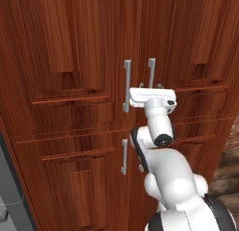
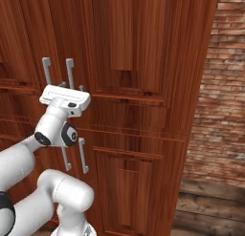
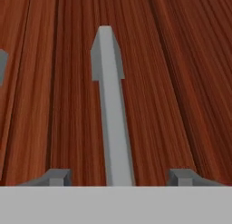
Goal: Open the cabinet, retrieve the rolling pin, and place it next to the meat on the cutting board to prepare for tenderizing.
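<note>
Gripper at the cabinet's right-hand handle

Fingers of the white two-finger gripper [image 1: 150, 86] stand apart on either side of a long vertical silver bar handle [image 3: 111, 114], not touching it in the hand view. Both base views show what that view lacks: the tall reddish-brown wooden cabinet [image 2: 143, 63] with closed doors, a twin handle [image 1: 126, 85] beside, shorter handles [image 2: 83, 155] below. Right base view adds a brick wall [image 2: 225, 87].

We count one cabinet [image 1: 70, 61], reddish-brown wood, with its doors closed. On it we see four silver bar handles: two long upper ones, left [image 1: 126, 85] and right [image 1: 151, 72], and two lower ones, left [image 1: 124, 156] and right [image 2: 83, 155]. We see one white arm [image 1: 163, 164] bearing one hand [image 1: 150, 85].
</note>
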{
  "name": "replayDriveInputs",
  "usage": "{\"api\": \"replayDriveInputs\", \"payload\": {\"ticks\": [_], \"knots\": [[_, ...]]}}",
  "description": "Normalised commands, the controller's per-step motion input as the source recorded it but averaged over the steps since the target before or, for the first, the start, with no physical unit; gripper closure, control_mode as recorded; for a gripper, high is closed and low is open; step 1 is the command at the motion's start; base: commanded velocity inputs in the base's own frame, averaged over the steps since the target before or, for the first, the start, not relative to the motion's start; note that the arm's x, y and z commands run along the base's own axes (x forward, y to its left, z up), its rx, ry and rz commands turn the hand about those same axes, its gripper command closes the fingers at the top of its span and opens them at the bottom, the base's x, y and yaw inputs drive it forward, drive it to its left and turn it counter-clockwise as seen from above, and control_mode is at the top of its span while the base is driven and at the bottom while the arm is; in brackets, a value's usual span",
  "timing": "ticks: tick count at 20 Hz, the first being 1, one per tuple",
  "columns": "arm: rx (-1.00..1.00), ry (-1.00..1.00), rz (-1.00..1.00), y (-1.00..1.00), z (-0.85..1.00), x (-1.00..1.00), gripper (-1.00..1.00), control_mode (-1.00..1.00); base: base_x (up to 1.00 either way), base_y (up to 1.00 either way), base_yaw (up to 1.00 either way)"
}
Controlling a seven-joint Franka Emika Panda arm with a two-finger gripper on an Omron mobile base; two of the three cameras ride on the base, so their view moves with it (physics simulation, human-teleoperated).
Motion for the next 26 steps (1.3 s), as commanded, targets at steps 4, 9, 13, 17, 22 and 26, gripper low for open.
{"api": "replayDriveInputs", "payload": {"ticks": [4, 9, 13, 17, 22, 26], "knots": [[0.00, 0.00, 0.00, 0.03, -0.10, 0.47, 1.00, -1.00, 0.00, 0.00, 0.00], [0.00, 0.00, 0.00, 0.05, -0.04, 0.14, 1.00, -1.00, 0.00, 0.00, 0.00], [-0.02, 0.00, 0.00, 0.06, -0.06, 0.00, 1.00, -1.00, 0.00, 0.00, 0.00], [0.00, 0.00, 0.00, 0.01, -0.14, -0.03, 1.00, -1.00, 0.00, 0.00, 0.00], [0.00, -0.02, 0.00, 0.00, -0.11, -0.40, 1.00, -1.00, 0.00, 0.00, 0.00], [0.00, -0.04, 0.00, 0.00, -0.10, -0.53, 1.00, -1.00, 0.00, 0.00, 0.00]]}}
